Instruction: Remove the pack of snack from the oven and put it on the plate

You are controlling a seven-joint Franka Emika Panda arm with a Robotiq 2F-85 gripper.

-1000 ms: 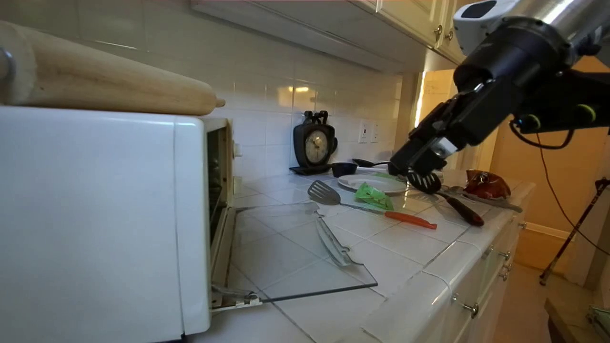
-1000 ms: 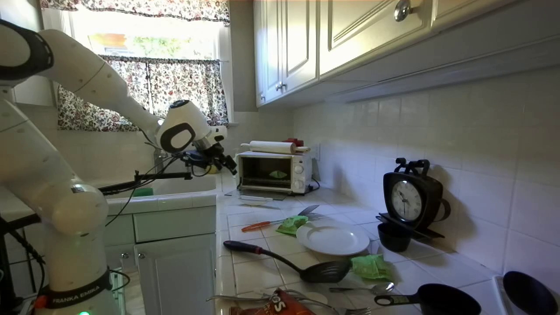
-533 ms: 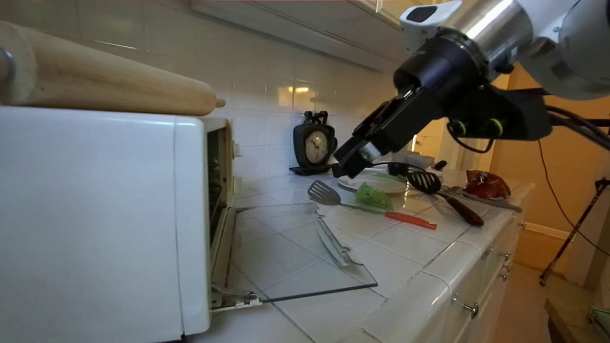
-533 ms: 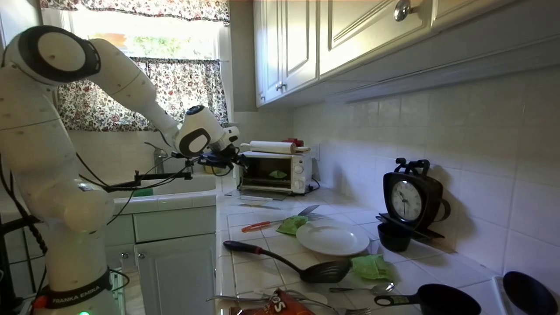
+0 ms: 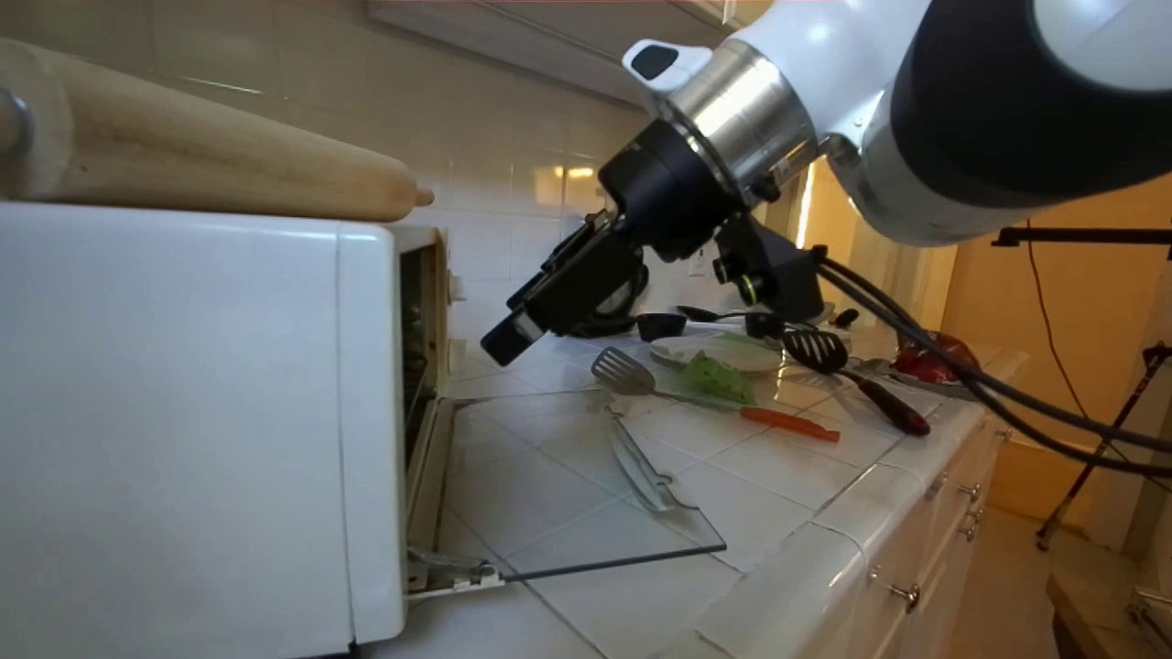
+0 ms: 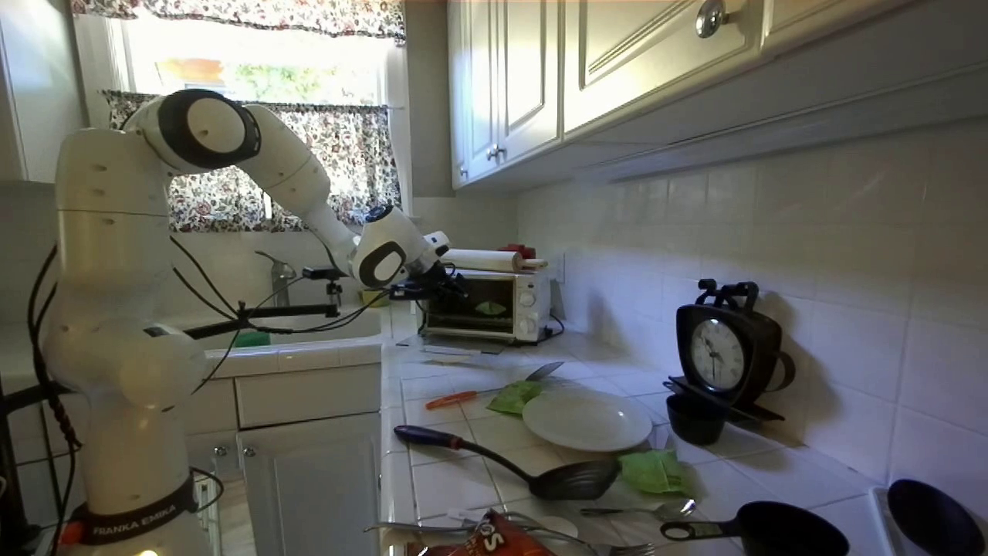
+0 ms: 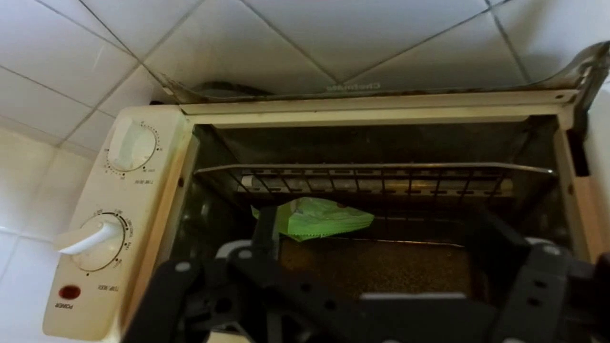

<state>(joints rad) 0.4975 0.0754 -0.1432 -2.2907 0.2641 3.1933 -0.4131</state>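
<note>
Tiled counter [image 5: 778, 485], packet [image 7: 329, 220] inside oven [image 5: 183, 421]

Green pack [image 7: 329, 219] partly hidden, oven [image 5: 183, 412] cut off

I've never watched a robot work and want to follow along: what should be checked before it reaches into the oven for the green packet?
1. Oven accessible: ok; its glass door is lowered.
2. Green packet inside: ok; the wrist view shows it.
3. Fingers spread apart: ok.
4. Packet centred between them: not ok; in the wrist view it lies partly behind one finger.
5. Enough room around the fingers once inside: cannot tell from these views.
6. Plate set out on the counter: ok.
</note>
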